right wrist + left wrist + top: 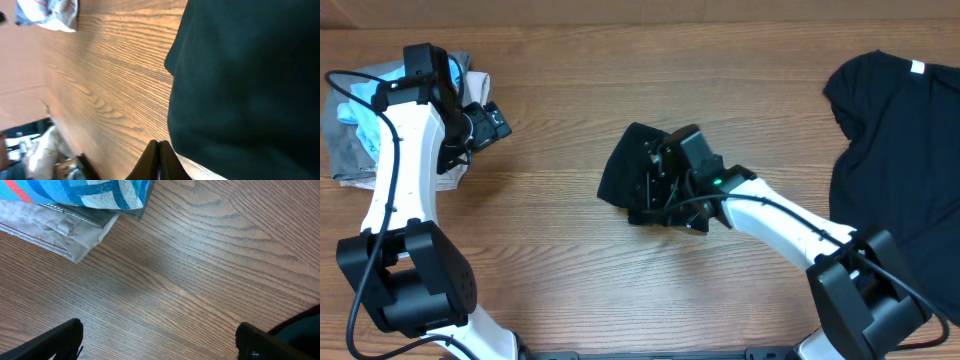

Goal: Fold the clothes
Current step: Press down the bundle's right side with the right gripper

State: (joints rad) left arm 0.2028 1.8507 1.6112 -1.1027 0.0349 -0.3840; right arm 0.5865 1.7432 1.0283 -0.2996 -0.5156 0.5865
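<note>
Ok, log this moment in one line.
left gripper open over table beside clothes pile | right gripper shut at bundled black T-shirt, centre | second black T-shirt spread, far right

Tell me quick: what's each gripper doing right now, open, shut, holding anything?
Left gripper: open, over the table, holding nothing.
Right gripper: shut, fingers together beside the black T-shirt; whether fabric is pinched cannot be told.
</note>
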